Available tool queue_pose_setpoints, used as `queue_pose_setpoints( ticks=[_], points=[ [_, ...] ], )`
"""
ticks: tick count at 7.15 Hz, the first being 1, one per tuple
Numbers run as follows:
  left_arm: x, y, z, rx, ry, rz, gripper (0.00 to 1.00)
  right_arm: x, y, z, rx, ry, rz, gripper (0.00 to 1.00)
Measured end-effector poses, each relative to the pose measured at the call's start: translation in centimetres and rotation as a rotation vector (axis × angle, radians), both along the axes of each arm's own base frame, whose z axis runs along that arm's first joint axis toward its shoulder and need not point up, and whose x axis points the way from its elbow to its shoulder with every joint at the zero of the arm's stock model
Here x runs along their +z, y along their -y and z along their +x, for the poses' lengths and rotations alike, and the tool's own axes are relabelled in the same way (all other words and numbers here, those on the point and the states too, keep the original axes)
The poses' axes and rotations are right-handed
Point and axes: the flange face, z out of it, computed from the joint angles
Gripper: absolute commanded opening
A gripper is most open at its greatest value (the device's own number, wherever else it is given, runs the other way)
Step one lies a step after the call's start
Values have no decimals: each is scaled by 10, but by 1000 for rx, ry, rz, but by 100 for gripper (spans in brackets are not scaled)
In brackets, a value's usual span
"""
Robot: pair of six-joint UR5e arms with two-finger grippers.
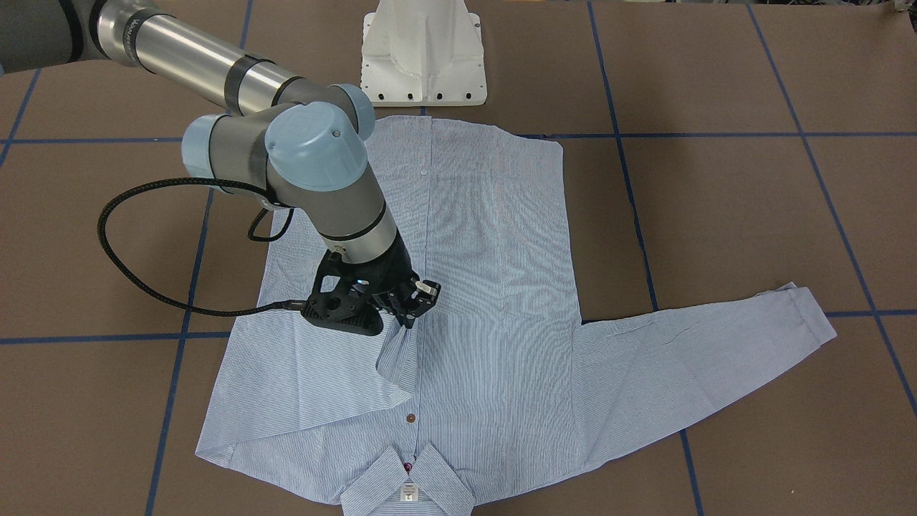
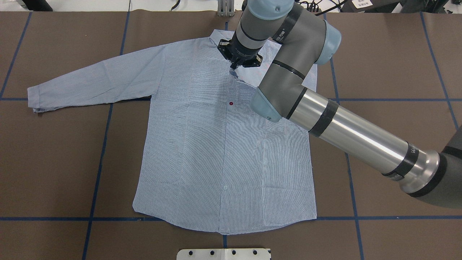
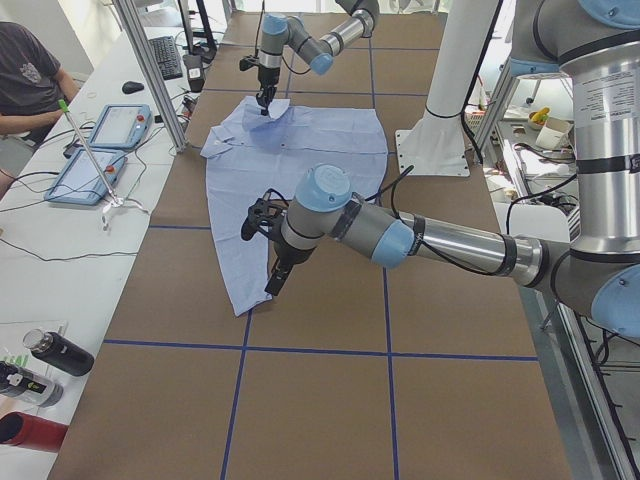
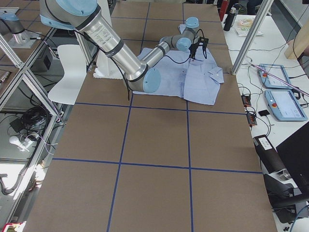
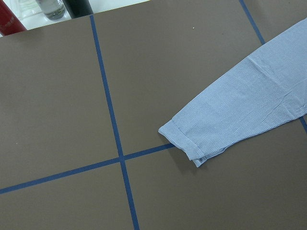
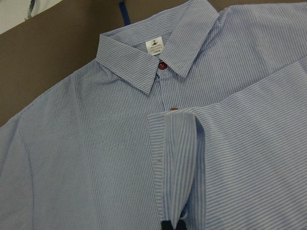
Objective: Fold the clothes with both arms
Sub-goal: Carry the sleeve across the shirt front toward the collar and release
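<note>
Our light blue-and-white striped button-up shirt [image 1: 494,287] looks thin and floppy, so we'd grab hems. The right arm [image 1: 322,165] has its jaws clamped on the cuff [image 6: 175,153]; the left arm's are open and empty.

Shirt [image 2: 202,151] flat on the bench [image 2: 54,162]
We find its collar [image 1: 408,479] toward the far edge, one sleeve [image 2: 94,81] toward the left end, the other across its front.
</note>
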Motion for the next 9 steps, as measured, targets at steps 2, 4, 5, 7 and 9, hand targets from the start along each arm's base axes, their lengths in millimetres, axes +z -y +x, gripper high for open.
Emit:
queue_pose_setpoints(
  ticks=[2,4,5,7,9],
  points=[
    [-2,0,1,3,0,8,100,-6,-2,-18,1,-1,16,79],
    [-7,11,14,6,-15,-11,100,-7,-4,-25,0,-3,21,96],
    [-21,30,41,7,-45,-42,100,-8,-6,-27,1,-2,21,98],
    [-33,81,99,41,-80,-96,100,-12,-4,-19,44,24,-31,98],
    [-30,133,161,45,-107,-161,100,40,11,38,60,38,-119,99]
  ],
)
